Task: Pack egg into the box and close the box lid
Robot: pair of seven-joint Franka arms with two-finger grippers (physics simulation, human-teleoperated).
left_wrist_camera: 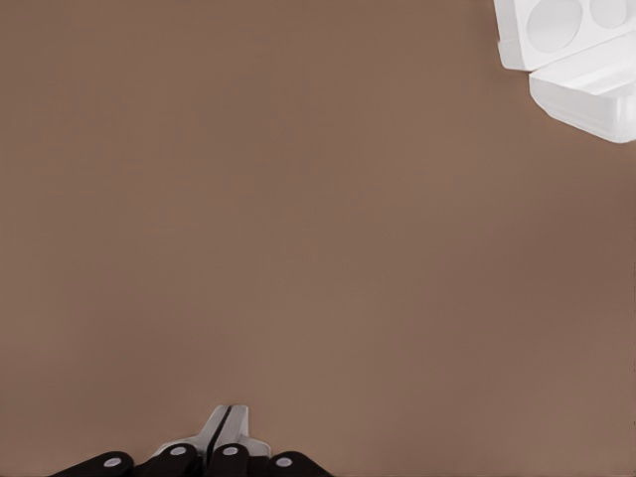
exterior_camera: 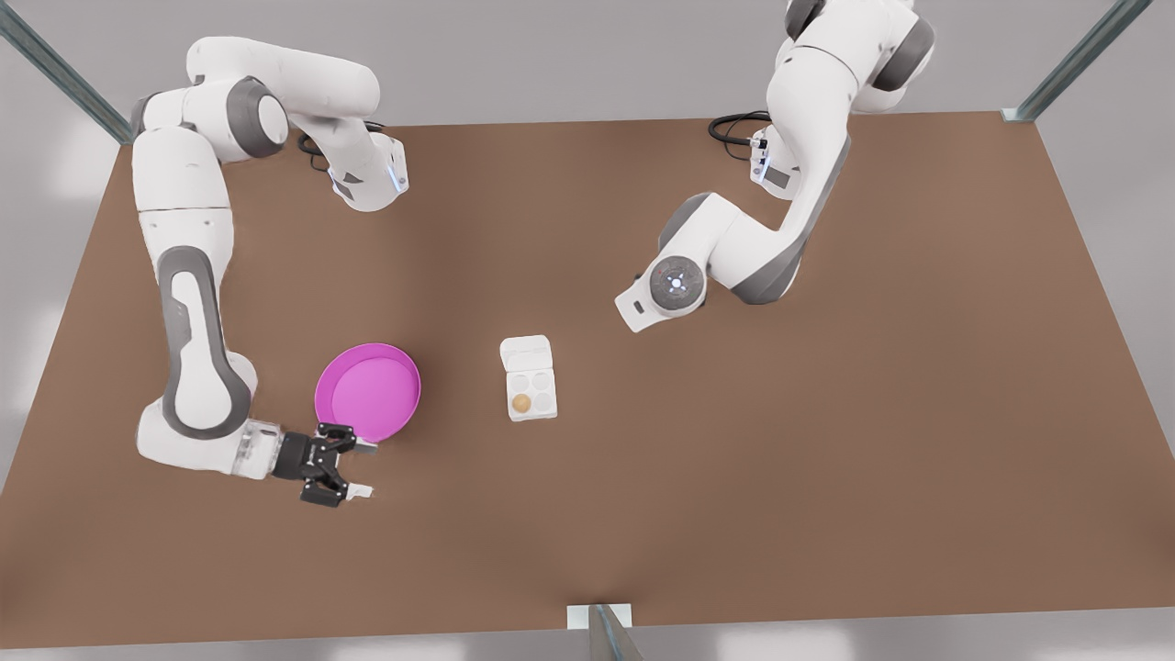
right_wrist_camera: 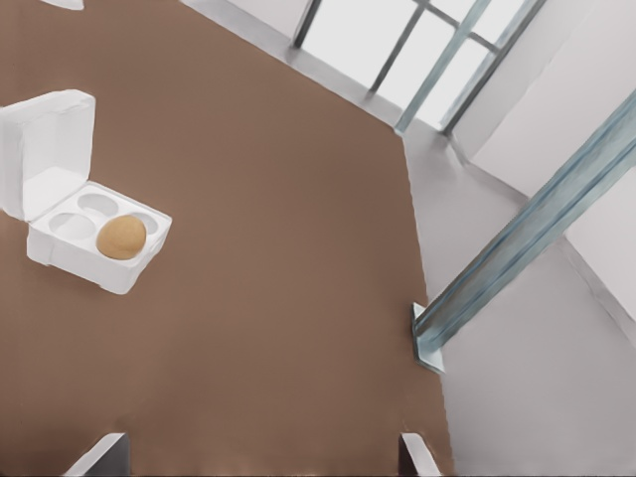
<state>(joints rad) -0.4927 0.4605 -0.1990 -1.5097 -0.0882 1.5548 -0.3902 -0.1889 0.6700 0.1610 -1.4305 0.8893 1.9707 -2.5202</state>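
The white box (exterior_camera: 543,410) sits mid-table with its lid (exterior_camera: 525,352) folded open behind it. A tan egg (exterior_camera: 521,402) rests in one of its four cups, the one nearest the pink plate. In the right wrist view the egg (right_wrist_camera: 121,238) lies in the box (right_wrist_camera: 84,266) under the raised lid (right_wrist_camera: 45,139). My right gripper (exterior_camera: 361,470) hangs open and holds nothing, low at the front view's left, beside the plate. My left gripper (left_wrist_camera: 221,425) is shut on nothing above bare table; the box (left_wrist_camera: 517,45) and lid (left_wrist_camera: 591,94) lie off to one side.
A round magenta-pink plate (exterior_camera: 367,390) lies just behind the right gripper. The left arm's wrist (exterior_camera: 675,283) hovers at the front view's right, behind the box. A metal post (exterior_camera: 601,629) stands at the table's front edge (right_wrist_camera: 427,348).
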